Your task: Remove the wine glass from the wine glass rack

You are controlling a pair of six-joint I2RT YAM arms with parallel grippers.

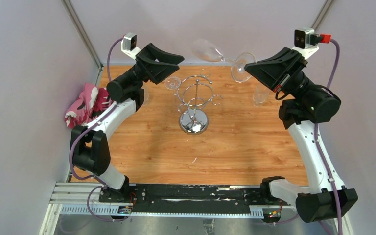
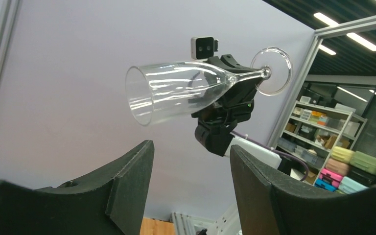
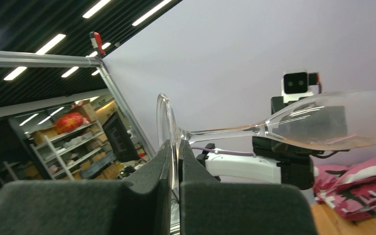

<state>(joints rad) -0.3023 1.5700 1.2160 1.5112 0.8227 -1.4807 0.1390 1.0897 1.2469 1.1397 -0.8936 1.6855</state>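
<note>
The right gripper [image 3: 175, 156] pinches the wine glass [image 1: 210, 51], top middle, off the wine glass rack [image 1: 194, 100]. The left gripper [image 2: 191, 161] is open. Next, I think, the left gripper takes the glass by its bowl.

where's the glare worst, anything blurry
top external: shiny chrome wire rack glares at its mirror base, clear wine glass faint against the pale wall; left wrist: light streaks on its bowl, black left pincer in shadow; right wrist: bright ceiling strips, bowl hazy

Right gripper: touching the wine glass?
Touching. The right wrist view shows the right gripper shut on the foot of the wine glass, the disc pinched between its jaws with no gap.
</note>
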